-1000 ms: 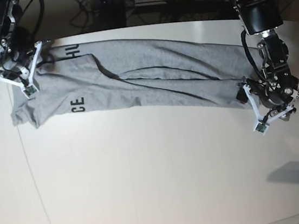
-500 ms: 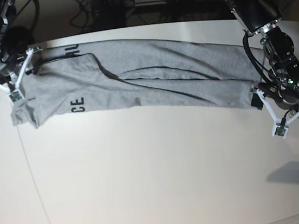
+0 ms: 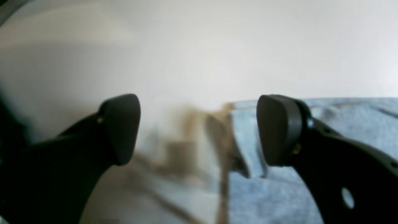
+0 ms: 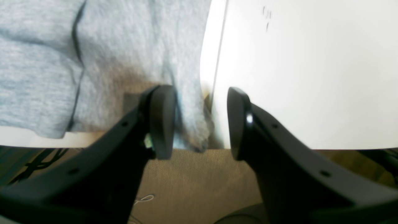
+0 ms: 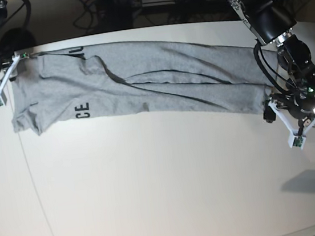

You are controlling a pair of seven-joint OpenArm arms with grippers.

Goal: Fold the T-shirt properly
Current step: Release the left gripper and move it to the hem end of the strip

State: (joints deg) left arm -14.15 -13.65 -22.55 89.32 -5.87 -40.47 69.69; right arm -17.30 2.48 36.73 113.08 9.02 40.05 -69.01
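Base view: grey T-shirt across white table, both pincers wide, empty.

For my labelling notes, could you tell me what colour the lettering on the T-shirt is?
Black, on the heather-grey T-shirt; the lettering shows best in the base view.

Black capitals "CE" read on the grey T-shirt; further lettering near its top edge is unreadable.
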